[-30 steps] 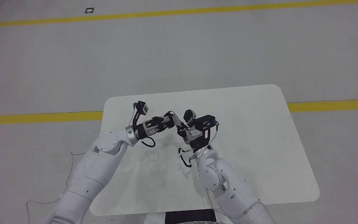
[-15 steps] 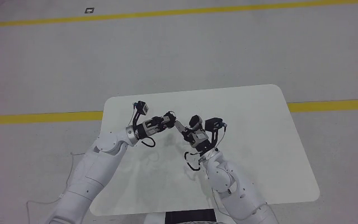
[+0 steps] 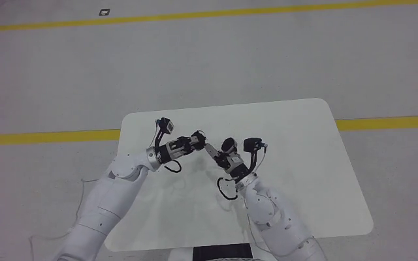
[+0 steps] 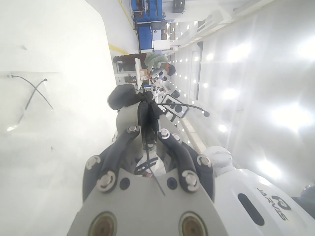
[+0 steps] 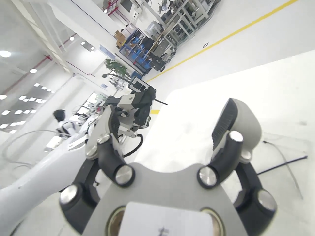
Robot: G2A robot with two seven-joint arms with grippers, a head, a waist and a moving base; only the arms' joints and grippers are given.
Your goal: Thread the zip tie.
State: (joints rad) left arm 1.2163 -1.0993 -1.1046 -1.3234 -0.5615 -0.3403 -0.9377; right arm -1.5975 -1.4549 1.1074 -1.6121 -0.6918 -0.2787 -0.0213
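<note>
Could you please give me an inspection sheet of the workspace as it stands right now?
Surface: white table with rounded corners.
Job's things: zip tie held in the left gripper, a thin end sticking out past the fingers; whether it is threaded cannot be told.
Clutter: two spare zip ties lying crossed on the table.
Grippers: left gripper shut on the zip tie; right gripper open and holding nothing, close to the left one above the table.
Cables: black cable loop at the right wrist, clear of the table's things.
Surroundings: yellow floor lines; shelving racks in the room behind.
</note>
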